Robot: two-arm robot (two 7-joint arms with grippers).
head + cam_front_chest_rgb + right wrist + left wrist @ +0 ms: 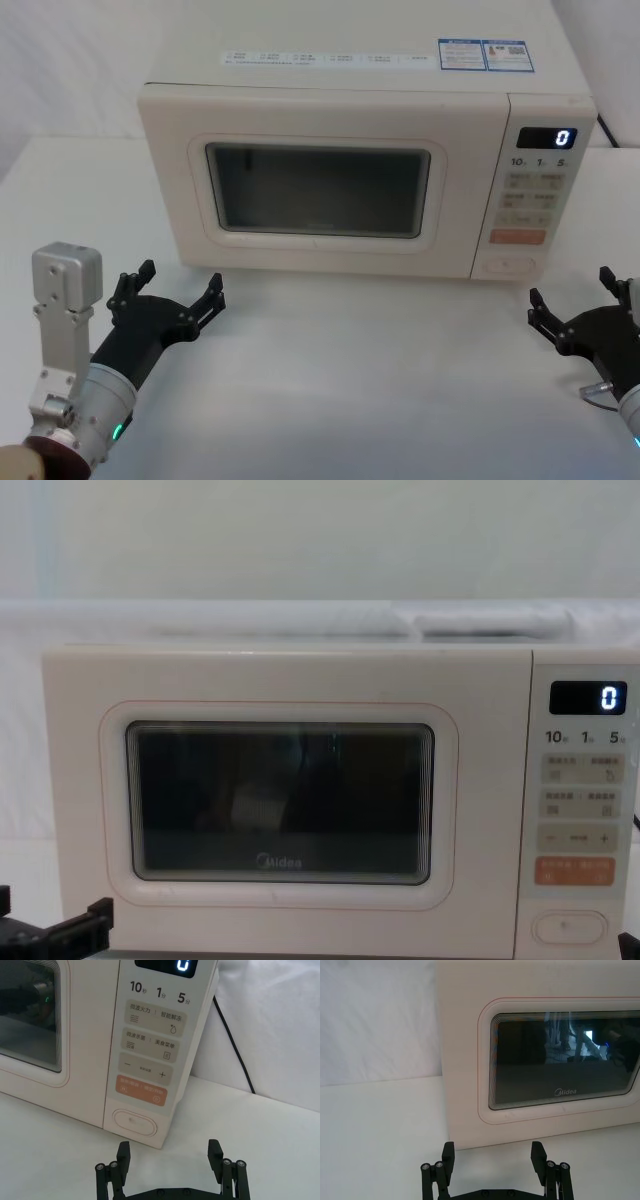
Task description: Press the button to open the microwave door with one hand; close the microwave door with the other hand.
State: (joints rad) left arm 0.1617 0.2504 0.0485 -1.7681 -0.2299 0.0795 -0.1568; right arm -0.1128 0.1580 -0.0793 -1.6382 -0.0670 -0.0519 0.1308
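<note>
The cream-white microwave (360,90) stands at the back of the white table, its door (240,130) shut flush with the control strip. The door's dark window carries the Midea logo (278,860). The wide oval button (507,266) sits at the bottom of the strip, below the orange key (141,1090); I also see the button (134,1123) just ahead of my right gripper (170,1155), which is open and apart from it. My left gripper (180,290) is open in front of the door's lower left corner (451,1140), not touching it. My right gripper (575,300) rests low at the table's right.
A black power cord (235,1045) runs down behind the microwave's right side. The white table (350,370) stretches bare between the two arms. The display (545,138) shows a 0. A white cloth backdrop hangs behind.
</note>
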